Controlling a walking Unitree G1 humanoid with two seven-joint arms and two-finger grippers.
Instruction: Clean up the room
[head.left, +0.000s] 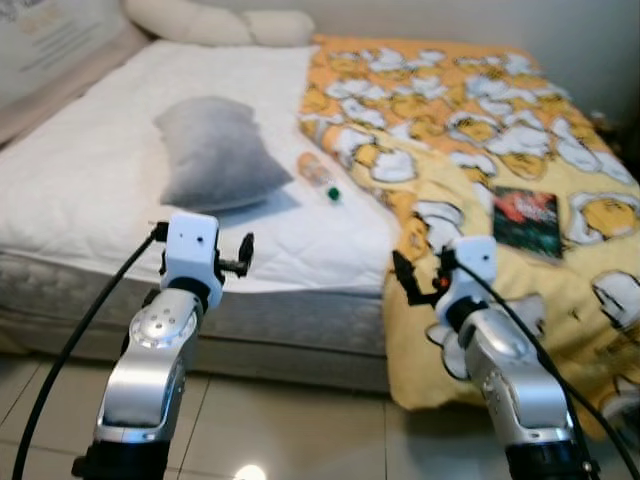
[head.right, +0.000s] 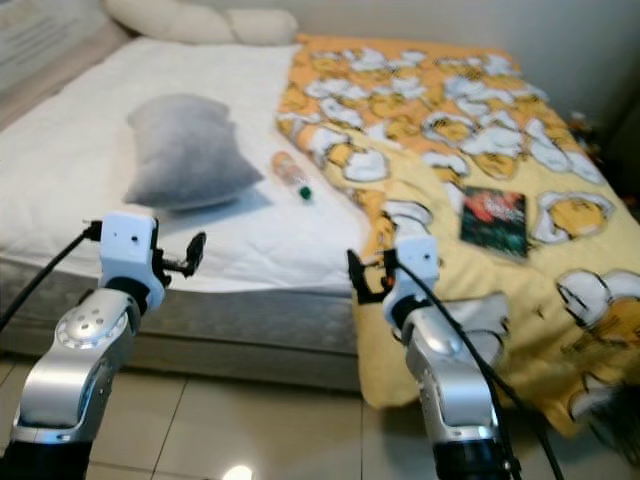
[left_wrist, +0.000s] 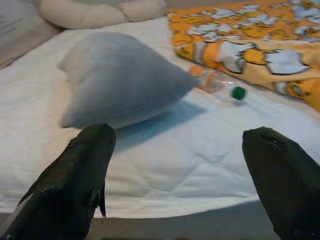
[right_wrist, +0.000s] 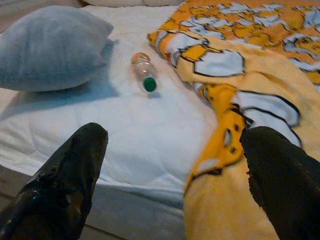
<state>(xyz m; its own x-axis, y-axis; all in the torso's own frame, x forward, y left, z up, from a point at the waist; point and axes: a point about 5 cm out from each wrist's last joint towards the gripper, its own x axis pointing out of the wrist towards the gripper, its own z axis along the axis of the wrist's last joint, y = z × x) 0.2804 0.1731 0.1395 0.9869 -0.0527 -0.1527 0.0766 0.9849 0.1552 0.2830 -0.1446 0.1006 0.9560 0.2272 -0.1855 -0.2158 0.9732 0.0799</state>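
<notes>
A grey pillow (head.left: 215, 150) lies on the white mattress (head.left: 80, 185) of a bed. Just right of it a clear plastic bottle (head.left: 318, 176) with a green cap lies on its side, at the edge of a yellow cartoon-print blanket (head.left: 480, 120). A dark book (head.left: 526, 220) rests on the blanket. My left gripper (head.left: 240, 258) is raised in front of the bed's near edge, open and empty, facing the pillow (left_wrist: 120, 75). My right gripper (head.left: 408, 278) hovers open and empty before the blanket's hanging corner; the bottle (right_wrist: 144, 72) lies ahead of it.
Cream pillows (head.left: 215, 22) lie at the head of the bed. The blanket hangs over the bed's front side toward the tiled floor (head.left: 290, 420). A padded headboard (head.left: 50, 50) stands at the far left.
</notes>
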